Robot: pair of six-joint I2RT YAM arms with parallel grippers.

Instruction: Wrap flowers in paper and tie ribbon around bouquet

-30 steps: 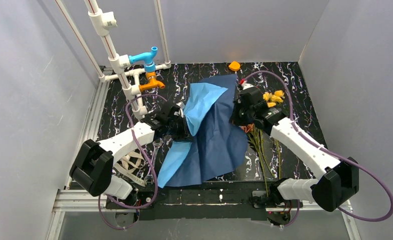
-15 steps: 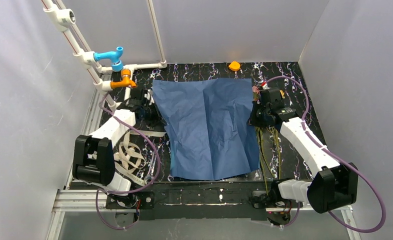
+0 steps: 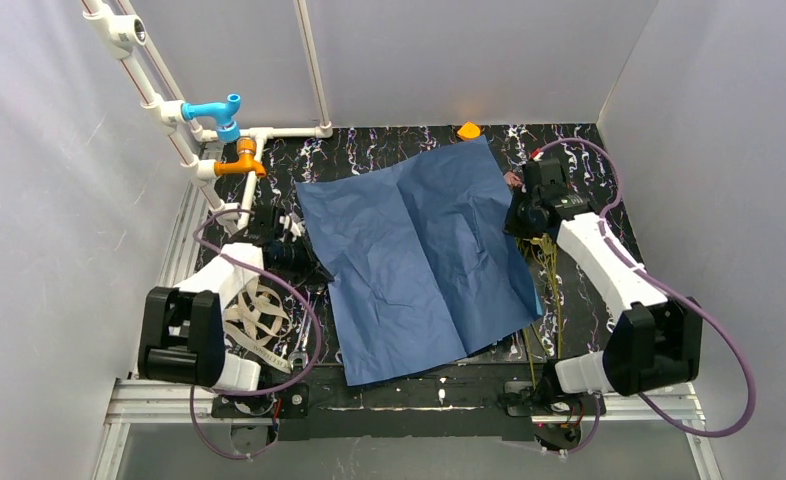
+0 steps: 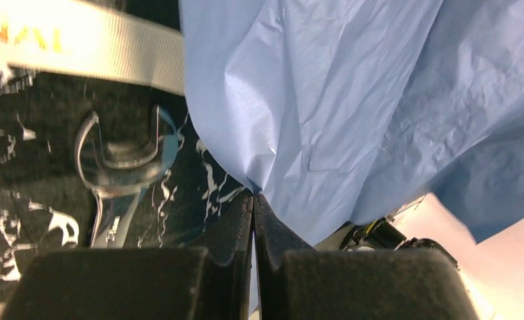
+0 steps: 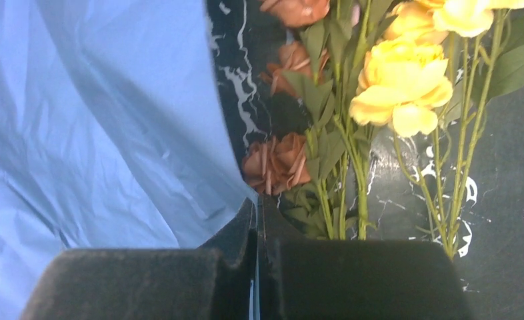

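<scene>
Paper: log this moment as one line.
paper: spread open | left hand: shut on its left edge | right hand: shut on its right edge | flowers: right of paper, unwrapped | ribbon: loose, left of paper

The paper [image 3: 419, 260] is blue, the flowers [image 5: 399, 100] yellow and brownish-pink, the table [image 3: 369, 150] black, white-veined.

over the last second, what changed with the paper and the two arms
The paper, bunched and half folded a second ago, was pulled out flat, then swung slightly. The left gripper drew left, the right gripper right; both stay shut on its edges. The flowers and ribbon stayed put.
</scene>
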